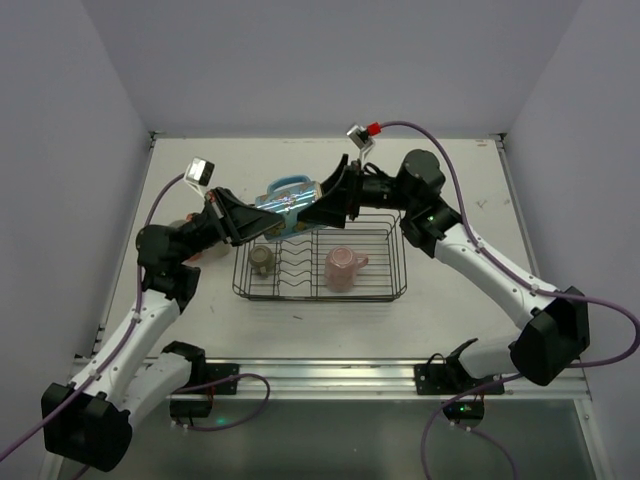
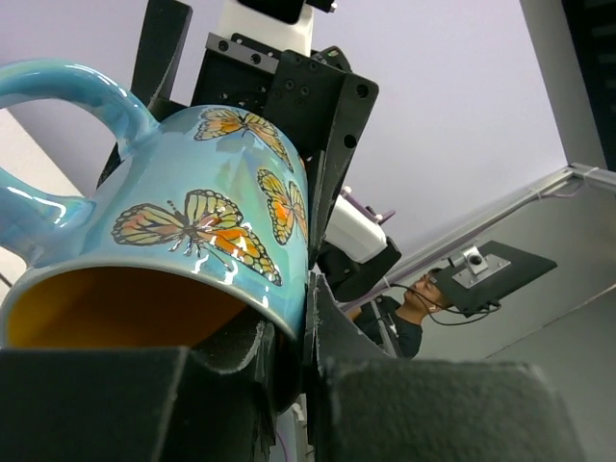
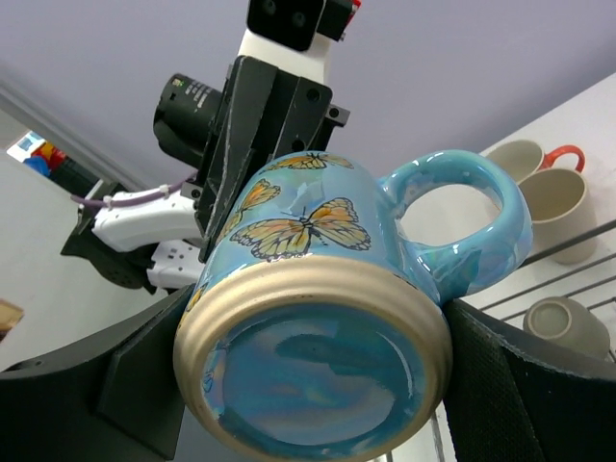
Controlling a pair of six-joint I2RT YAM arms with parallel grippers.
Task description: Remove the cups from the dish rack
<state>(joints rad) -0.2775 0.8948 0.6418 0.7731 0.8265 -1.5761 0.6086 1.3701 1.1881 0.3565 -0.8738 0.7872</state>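
Likely a robotics lab: bare lilac enclosure walls (image 1: 330, 60), white bench (image 1: 330, 325), cabled arms (image 1: 490, 265).

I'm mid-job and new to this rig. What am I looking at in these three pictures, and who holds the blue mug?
The left arm and right arm are robot arms bolted at the near edge of a table. The wide picture looks down from above and behind them; the other two come from a camera on each wrist. The left gripper pinches the rim of the light blue mug and the right gripper clasps its base, so both hold it above the far side of the dish rack. In the rack sit a pink mug and an olive-grey mug. The right wrist view also shows a beige mug and an orange-handled mug outside the rack.
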